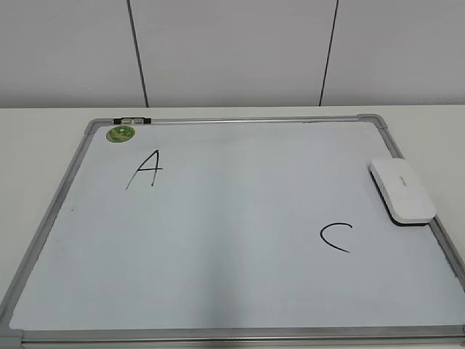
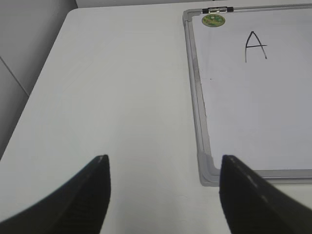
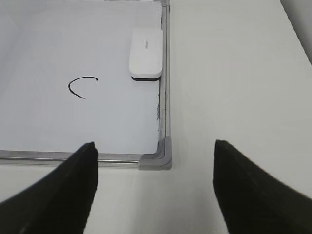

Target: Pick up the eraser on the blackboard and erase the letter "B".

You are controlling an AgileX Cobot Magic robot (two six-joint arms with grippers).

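The blackboard, a white dry-erase board with a grey frame, lies flat on the table. The white eraser lies on the board by its right frame; it also shows in the right wrist view. No letter "B" shows on the board; only a black "A" and a black "C" are there. My left gripper is open and empty over the table near the board's near-left corner. My right gripper is open and empty near the near-right corner. Neither gripper shows in the exterior view.
A small round green sticker sits at the board's far left corner, next to a metal clip on the frame. White table lies left and right of the board. A grey panelled wall stands behind.
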